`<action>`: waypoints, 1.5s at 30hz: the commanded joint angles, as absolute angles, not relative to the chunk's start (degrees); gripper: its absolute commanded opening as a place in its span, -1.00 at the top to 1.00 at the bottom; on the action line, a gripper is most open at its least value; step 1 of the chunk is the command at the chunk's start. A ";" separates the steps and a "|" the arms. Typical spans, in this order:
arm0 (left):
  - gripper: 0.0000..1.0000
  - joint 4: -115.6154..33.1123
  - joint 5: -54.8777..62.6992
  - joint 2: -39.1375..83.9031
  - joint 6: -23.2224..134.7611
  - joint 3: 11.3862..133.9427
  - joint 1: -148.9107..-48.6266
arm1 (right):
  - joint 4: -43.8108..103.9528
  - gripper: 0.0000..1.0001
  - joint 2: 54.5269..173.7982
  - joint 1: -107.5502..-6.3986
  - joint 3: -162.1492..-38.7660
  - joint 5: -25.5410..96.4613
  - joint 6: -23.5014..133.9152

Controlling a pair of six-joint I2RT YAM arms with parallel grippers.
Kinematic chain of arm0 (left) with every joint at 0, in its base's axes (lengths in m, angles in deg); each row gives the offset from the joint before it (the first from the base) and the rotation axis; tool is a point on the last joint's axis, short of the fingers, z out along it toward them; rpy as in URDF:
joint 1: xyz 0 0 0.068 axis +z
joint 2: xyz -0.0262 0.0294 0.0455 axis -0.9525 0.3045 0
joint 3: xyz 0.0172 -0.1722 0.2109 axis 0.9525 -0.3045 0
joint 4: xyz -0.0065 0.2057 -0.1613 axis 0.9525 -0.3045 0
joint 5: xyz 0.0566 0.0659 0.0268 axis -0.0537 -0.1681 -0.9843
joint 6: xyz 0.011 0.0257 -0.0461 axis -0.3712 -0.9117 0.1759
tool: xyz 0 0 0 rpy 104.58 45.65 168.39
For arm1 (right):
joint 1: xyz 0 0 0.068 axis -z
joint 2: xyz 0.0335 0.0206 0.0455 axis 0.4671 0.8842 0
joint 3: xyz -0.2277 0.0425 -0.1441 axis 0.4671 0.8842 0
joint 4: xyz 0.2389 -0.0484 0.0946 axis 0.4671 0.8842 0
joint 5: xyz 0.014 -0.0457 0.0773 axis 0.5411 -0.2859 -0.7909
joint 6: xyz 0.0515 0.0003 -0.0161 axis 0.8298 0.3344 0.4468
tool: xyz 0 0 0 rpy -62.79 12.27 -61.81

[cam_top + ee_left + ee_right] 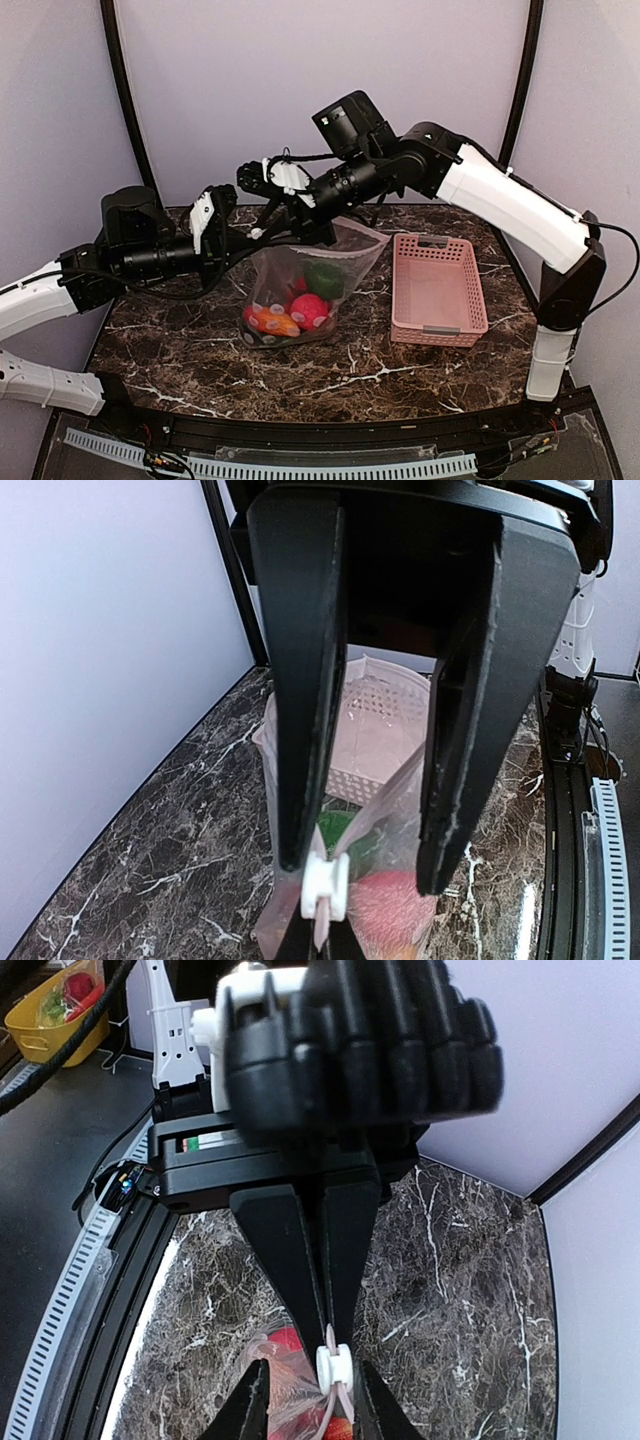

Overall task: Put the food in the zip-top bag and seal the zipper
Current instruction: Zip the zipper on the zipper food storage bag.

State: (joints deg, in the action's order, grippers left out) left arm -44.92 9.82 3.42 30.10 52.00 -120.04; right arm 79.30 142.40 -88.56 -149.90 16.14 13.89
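- The left arm (pixel 60 290) reached in from the left side over the dark marble table (pixel 200 360).
- The left gripper (pixel 326 1322) had its two black fingers (pixel 290 1250) pressed flat together, clamped on the top edge of the bag (pixel 295 270) and holding it up.
- In the right wrist view, a white slider (pixel 331 1363) sat on that top edge, just below the tips of the left gripper.
- The bag was clear and crinkly. It stood near the middle of the table with its bottom resting on the surface and its top raised between the two grippers.
- The food lay inside the bag, low down: an orange piece (pixel 272 322) toward the left, a red piece (pixel 310 310) beside it, and a green pepper (pixel 323 280) above them.
- The upper right corner of the bag flared out toward the right.
- The right gripper (pixel 368 875) came down onto the same top edge from above and behind. Its fingers (pixel 310 680) were apart, one on each side of the slider and the plastic. The left wrist view showed a clear gap at one finger.
- The right arm (pixel 520 215) arched over from the right side of the table.
- A pink slotted basket (pixel 437 333) sat on the table to the right of the bag, apart from it.
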 commanded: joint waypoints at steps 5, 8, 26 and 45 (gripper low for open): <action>0.99 -44.14 10.43 0.66 29.37 51.00 -119.81 | 78.08 0.49 143.99 -89.00 -151.45 16.94 14.28; 0.99 -44.19 10.62 0.52 29.55 50.86 -119.81 | 78.08 0.51 144.32 -89.12 -151.31 17.52 14.00; 0.99 -45.02 10.96 0.54 28.96 50.60 -119.81 | 76.55 0.78 145.75 -89.80 -151.67 19.35 12.38; 0.98 -45.59 1.71 -4.84 28.12 45.44 -119.73 | 77.68 1.00 140.75 -86.62 -143.94 27.82 9.81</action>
